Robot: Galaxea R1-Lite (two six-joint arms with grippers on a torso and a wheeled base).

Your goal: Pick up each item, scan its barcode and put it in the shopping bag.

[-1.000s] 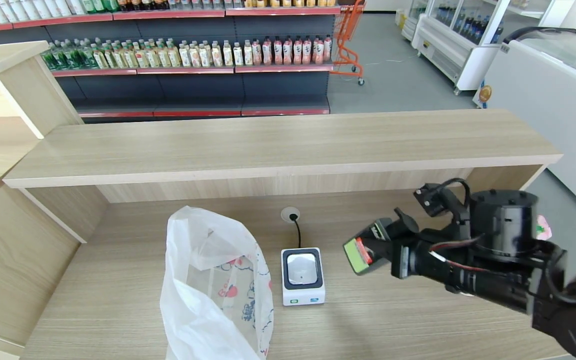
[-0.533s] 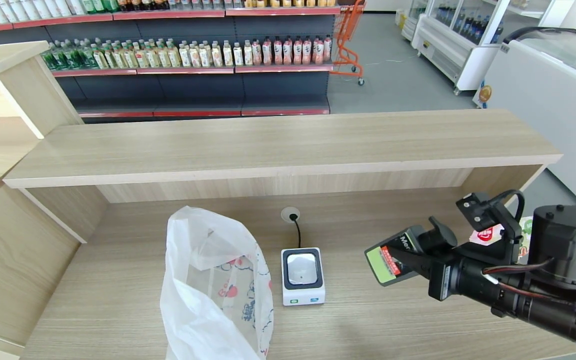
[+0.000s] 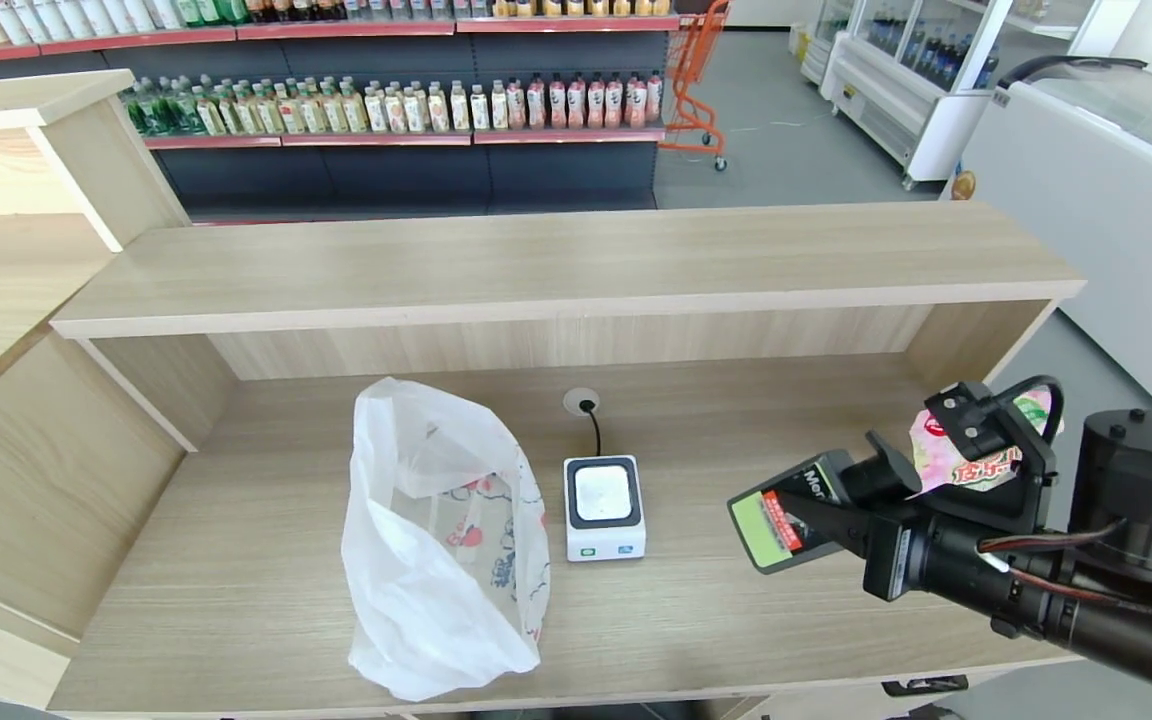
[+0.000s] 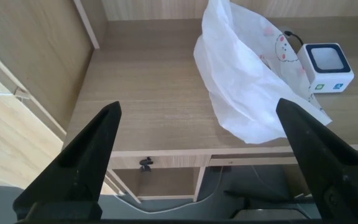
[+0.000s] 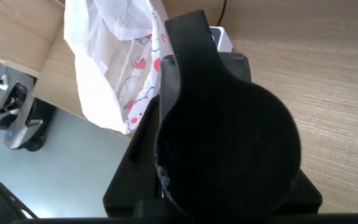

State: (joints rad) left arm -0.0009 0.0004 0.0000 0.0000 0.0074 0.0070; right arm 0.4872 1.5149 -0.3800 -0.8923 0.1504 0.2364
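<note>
White shopping bag (image 3: 441, 540) standing open on the counter (image 3: 236, 600), white scanner (image 3: 604, 508) just beside, dark box (image 3: 768, 522) with green end held aloft, tilted.

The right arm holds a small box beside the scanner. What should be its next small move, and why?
Probably carry the small box leftward, over the scanner. The right gripper holds it with jaws shut, off to the scanner's right, and it is not in the shopping bag yet.

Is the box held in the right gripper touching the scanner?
Apart. The head view shows the box, clamped in the right gripper, off to the right of the scanner, with a bare strip of counter visible between them.
</note>
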